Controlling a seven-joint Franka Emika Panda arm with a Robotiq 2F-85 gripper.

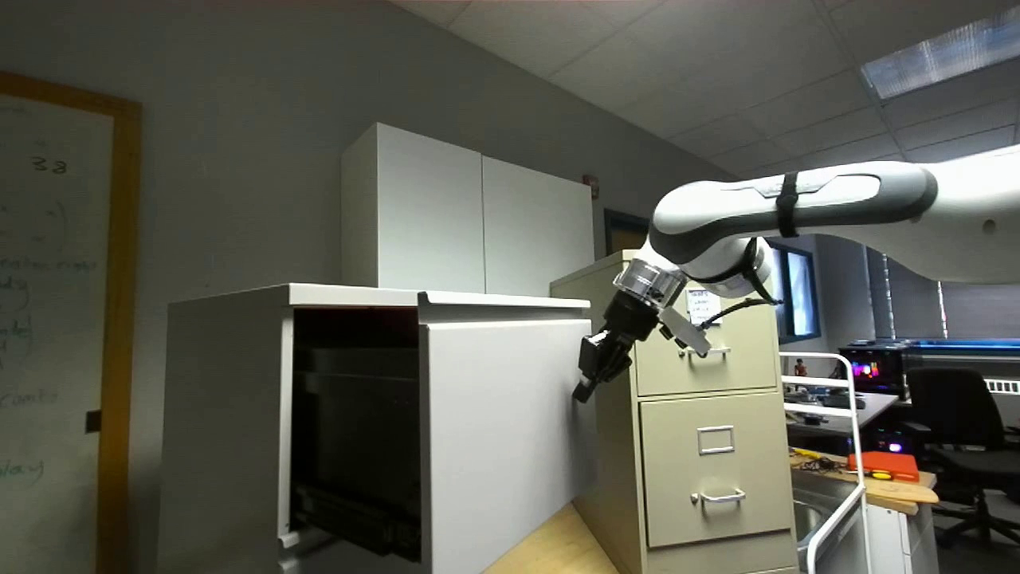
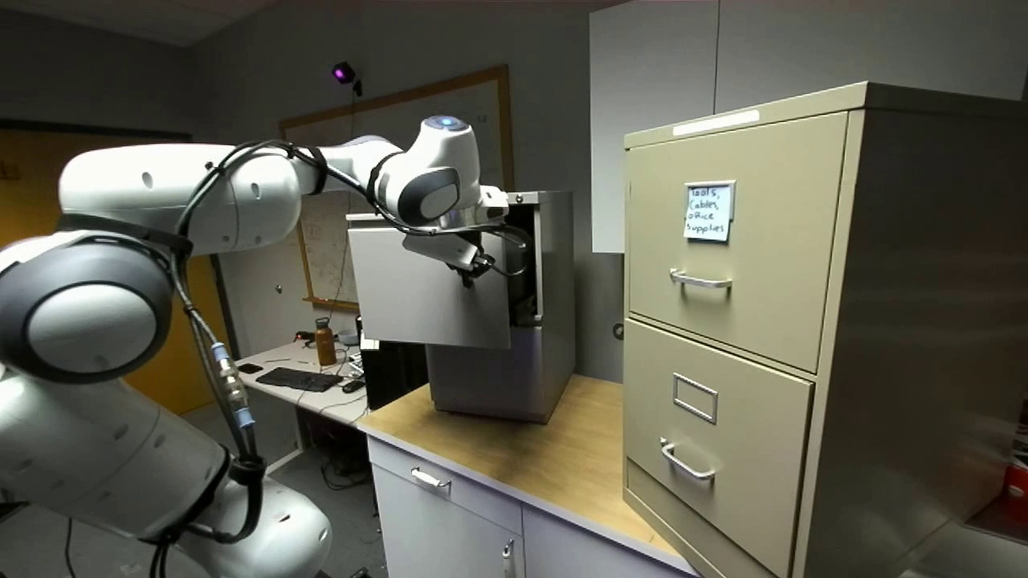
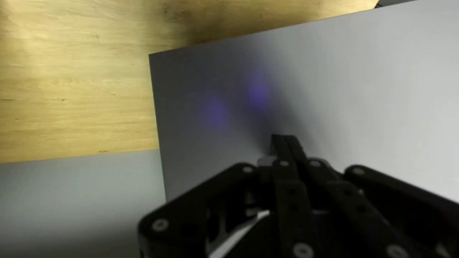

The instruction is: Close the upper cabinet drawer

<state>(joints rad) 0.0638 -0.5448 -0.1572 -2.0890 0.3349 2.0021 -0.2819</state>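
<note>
1. One black two-fingered gripper (image 3: 286, 139), on the sole white-and-grey jointed arm (image 1: 853, 195), had its jaws together, nothing between them. Its tip was touching or just beside the wide white drawer with the plain flat front (image 1: 510, 414); I could not tell which.

2. That drawer lay directly ahead of the tip, drawn out toward the left front corner of the pale wooden counter (image 2: 578, 449) in an exterior view, its dark interior showing. Its front's long axis seemed to run level, side to side; the tip stood right of its middle in both exterior views.

3. By judgement, the coming push had to run straight back toward the counter's back edge; pressing off-centre risked skewing the drawer.

4. A boxy white-grey cabinet (image 2: 514, 373), housing the drawer, stood near the counter's back left corner.

5. A beige metal filing cabinet (image 2: 755, 313) stood at the counter's right-hand end; its framed paper card (image 2: 708, 213) read, handwritten, "Tools, Cables, office supplies".

6. A wood-framed whiteboard (image 1: 52, 335), beyond the counter's left end, showed "38"; its other writing was too faint. No brand was legible.
</note>
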